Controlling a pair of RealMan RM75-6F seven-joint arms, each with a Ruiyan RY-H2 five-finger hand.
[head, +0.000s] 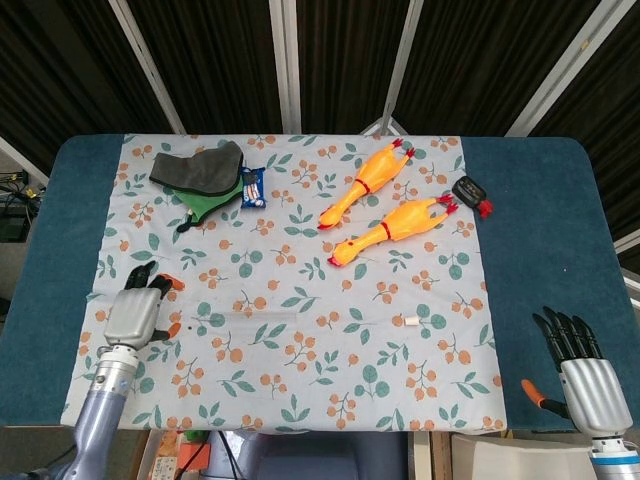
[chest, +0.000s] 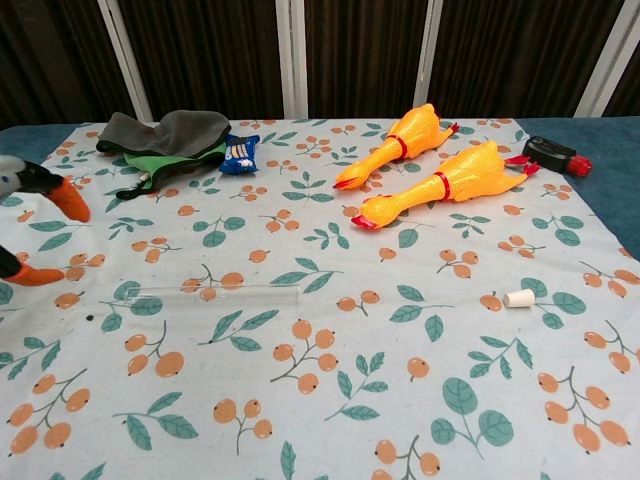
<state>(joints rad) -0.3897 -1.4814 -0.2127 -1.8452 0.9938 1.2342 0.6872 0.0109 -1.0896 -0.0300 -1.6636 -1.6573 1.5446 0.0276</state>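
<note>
Presently: left hand (head: 137, 312), fingers apart, empty, hovering just left of the clear tube (chest: 215, 295) lying flat on the cloth (head: 300, 390). Risk: a nudge rolls the tube (round, smooth, hard to see). Right hand (head: 585, 375), spread and empty, well right of it.

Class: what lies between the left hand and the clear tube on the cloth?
Only bare floral cloth separates left hand from clear tube; both views show it.
</note>
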